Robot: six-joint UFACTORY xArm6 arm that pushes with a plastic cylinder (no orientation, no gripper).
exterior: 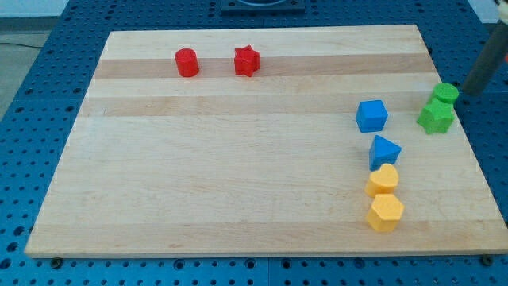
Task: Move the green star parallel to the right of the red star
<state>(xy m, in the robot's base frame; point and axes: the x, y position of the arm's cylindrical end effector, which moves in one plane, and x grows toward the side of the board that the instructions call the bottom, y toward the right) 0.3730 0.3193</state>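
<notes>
Pale wooden tabletop [238, 175] lay on blue pegboard [48, 95], our tool a plain rod, jawless, tip [465, 89] just right of green blocks [438, 111].

Rod enters from the right edge of the view, far side of the scene, leaning up and to the right. My tip [463, 89] is down at table height near the board's right edge.

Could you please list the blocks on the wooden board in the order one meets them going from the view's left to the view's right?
Red cylinder block → red star block → blue cube block → green star block. The blue wedge-like block, the two yellow blocks and the small green cylinder overlap others in horizontal position, so they are left out.
</notes>
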